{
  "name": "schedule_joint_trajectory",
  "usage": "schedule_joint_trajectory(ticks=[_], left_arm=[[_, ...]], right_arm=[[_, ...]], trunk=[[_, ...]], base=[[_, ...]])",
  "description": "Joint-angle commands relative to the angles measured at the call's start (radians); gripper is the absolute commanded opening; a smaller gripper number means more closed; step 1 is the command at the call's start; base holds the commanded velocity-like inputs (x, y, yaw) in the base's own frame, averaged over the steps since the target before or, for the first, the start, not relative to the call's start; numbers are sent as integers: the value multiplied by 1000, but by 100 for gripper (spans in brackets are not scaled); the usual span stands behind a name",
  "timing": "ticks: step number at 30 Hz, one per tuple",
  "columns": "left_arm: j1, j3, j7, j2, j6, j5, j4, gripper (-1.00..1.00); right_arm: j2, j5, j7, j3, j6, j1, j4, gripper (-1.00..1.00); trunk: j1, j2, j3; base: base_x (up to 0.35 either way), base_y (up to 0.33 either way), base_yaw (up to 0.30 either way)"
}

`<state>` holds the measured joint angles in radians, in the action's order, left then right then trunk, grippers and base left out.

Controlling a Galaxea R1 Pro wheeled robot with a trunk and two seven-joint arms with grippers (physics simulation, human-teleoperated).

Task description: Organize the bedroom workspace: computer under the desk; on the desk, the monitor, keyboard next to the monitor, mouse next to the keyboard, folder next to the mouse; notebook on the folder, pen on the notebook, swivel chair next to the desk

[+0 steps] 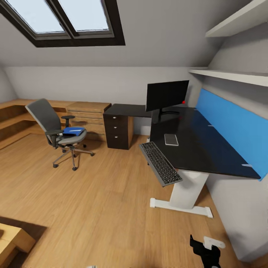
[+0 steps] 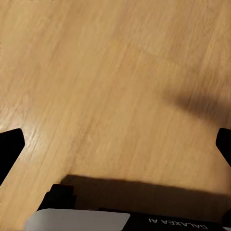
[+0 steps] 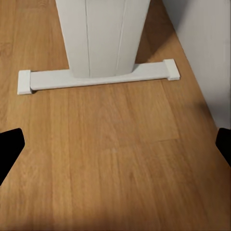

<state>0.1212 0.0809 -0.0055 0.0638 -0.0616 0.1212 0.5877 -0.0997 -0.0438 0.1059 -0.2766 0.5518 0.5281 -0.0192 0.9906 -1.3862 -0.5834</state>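
Right hand [image 3: 115, 144] (fingertips cropped) faces desk [image 3: 101, 38] pedestal.

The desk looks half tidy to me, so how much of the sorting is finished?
Done: the monitor stands on the desk, and the notebook lies there. Nothing is in hand. Left: the keyboard overhangs the front edge, and the folder still sits on the swivel chair, away from the desk.
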Motion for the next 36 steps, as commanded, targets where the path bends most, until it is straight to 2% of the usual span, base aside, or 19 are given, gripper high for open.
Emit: schedule_joint_trajectory(ticks=[1,6,11,14,17,18,19,20,27,28,32,33,35,36], left_arm=[[0,3,-1,0,-4,11,2,100],[0,5,0,-1,41,11,3,100],[0,6,1,0,82,11,3,100],[0,6,1,0,88,11,3,100],[0,6,1,0,91,11,3,100],[0,6,1,0,92,11,3,100],[0,6,1,0,92,11,3,100],[0,6,1,1,94,10,3,100],[0,6,1,1,95,9,3,100],[0,6,1,1,95,8,3,100],[0,5,1,1,95,8,3,100],[0,5,1,1,95,8,3,100],[0,5,1,1,95,8,3,100],[0,5,1,1,95,8,3,100]], right_arm=[[0,-6,4,-1,4,1,-1,100],[2,-5,9,0,4,1,10,100],[3,3,11,-10,-2,1,110,100],[4,28,8,-18,-7,1,171,100],[8,82,4,-22,-18,1,229,100],[15,132,-3,-24,-39,2,267,100],[19,161,-11,-25,-55,2,287,100],[31,319,-95,-26,-189,2,401,100],[34,549,-263,-29,-446,2,560,100],[33,611,-301,-29,-515,2,595,100],[30,725,-367,-31,-628,2,648,100],[26,782,-390,-32,-676,2,668,100],[21,842,-405,-33,-721,2,688,100],[17,903,-415,-33,-766,2,706,100]], trunk=[[0,-1,-1],[0,-1,-1],[0,-1,-1],[0,-1,-1],[0,-1,-1],[0,-1,-1],[0,-1,-1],[0,-1,-1],[0,-1,-1],[0,-1,-1],[0,-1,-1],[0,-1,-1],[0,-1,-1],[0,-1,-1]], base=[[-86,-2,-7],[-40,-1,-3],[-9,0,-1],[-3,0,0],[-2,0,0],[0,0,0],[0,0,0],[0,0,0],[0,0,0],[0,0,0],[0,0,0],[0,0,0],[0,0,0],[0,0,0]])
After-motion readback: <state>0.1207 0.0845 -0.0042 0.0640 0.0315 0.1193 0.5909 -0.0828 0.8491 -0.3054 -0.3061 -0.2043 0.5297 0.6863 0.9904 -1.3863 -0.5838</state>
